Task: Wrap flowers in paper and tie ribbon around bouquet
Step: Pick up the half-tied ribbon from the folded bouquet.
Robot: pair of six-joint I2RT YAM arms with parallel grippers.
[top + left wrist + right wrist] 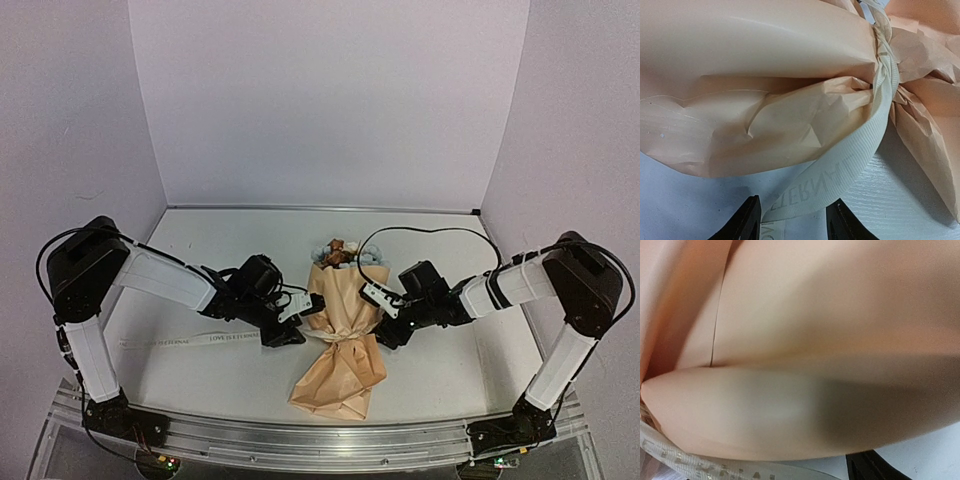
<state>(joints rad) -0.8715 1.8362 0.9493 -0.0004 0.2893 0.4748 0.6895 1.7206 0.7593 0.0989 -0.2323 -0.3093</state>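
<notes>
Peach-tan bouquet (340, 325) hides whether right tool (380, 312) grips; left tool (792, 220) stands spread astride ribbon (860, 155).

The paper (765, 60) looked like peach kraft with a soft sheen, smooth over the cone and crumpled into sharp creases at the cinch. The ribbon (860, 155) was cream ribbed woven cloth, matt. The table (890, 210) had a white, finely grained finish. The rail (330, 440) was brushed metal.

Soft, even light with faint shadows; the paper (800, 340) fills the right wrist view, blurred, perhaps too close
</notes>
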